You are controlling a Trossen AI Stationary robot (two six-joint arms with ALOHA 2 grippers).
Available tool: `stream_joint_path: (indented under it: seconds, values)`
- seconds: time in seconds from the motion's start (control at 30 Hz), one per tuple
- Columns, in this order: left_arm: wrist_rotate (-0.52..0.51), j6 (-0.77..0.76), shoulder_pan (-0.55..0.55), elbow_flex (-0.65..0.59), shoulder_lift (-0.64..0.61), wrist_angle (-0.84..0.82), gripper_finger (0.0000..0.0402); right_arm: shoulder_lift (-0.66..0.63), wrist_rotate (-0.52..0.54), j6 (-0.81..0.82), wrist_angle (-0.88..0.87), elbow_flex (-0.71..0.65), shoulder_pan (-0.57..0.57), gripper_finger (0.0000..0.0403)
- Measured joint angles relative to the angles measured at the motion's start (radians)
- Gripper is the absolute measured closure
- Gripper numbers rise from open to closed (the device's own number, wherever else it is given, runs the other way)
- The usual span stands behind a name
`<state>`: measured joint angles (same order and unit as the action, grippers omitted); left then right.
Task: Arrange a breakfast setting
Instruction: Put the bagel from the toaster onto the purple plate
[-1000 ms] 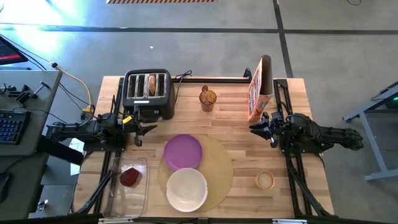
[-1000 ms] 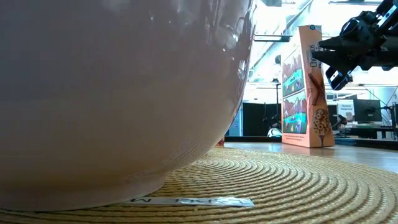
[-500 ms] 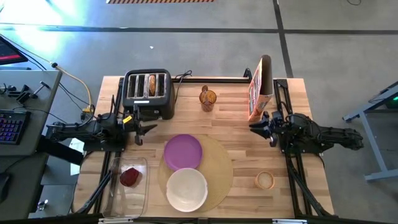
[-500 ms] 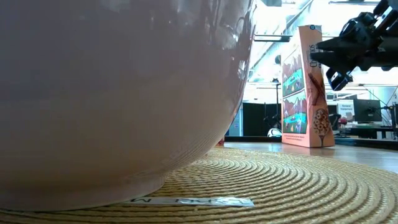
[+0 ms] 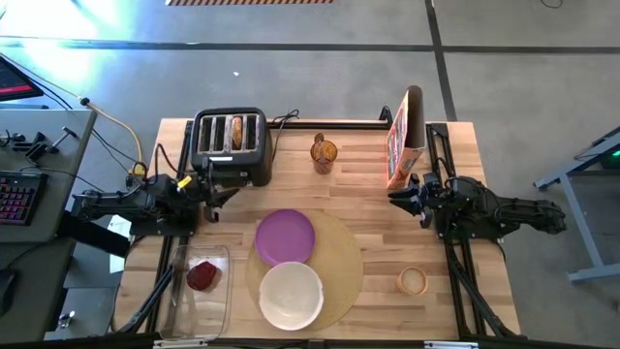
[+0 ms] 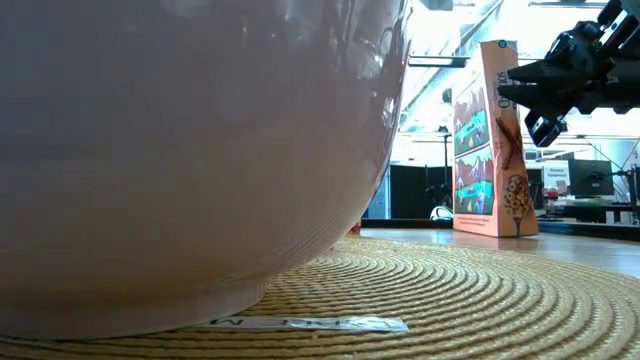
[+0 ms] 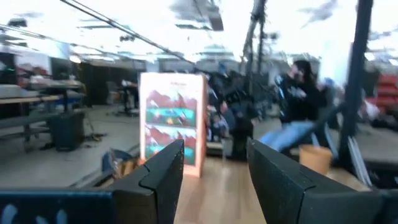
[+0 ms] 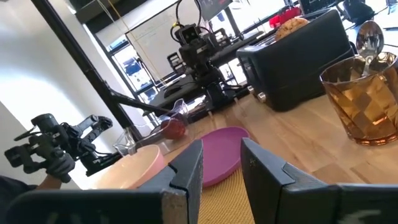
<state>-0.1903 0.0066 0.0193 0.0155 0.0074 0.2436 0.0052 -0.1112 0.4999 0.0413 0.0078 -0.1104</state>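
My left hand sits right at the front of the toaster, fingers parted with nothing between them. The bagel pokes up out of a slot, so I reckon that's the step: get it out and onto the purple plate. To do it well I'd come in from above, line the fingers up across the ring's thickness, pinch the exposed top and lift straight up so it doesn't snag the slot.

My right hand waits beside the cereal box, fingers a bit apart, holding nothing.

Plate and white bowl are already on the mat, both bare. The red piece sits in the clear tub off the mat. The spoon stands in an amber glass.

The overhead shot gives the whole layout but hides the spoon's shape; the right wrist view shows it clearly, plus the bagel's toasted top. The low view is mostly bowl wall. My left wrist view looks across the bench and misses the toaster entirely.
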Motion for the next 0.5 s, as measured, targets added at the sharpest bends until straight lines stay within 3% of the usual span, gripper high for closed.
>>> stream_joint_path:
  seconds: [0.2,0.5]
  values:
    - [-0.124,-0.030,0.000,0.076,0.044,-0.023,0.0234,0.000,-0.001,0.024,0.029,0.000,0.000,0.0313]
    - [-0.233,-0.030,0.000,0.263,0.253,-0.122,0.0234,0.000,-0.016,0.024,0.107,0.000,0.000,0.0313]
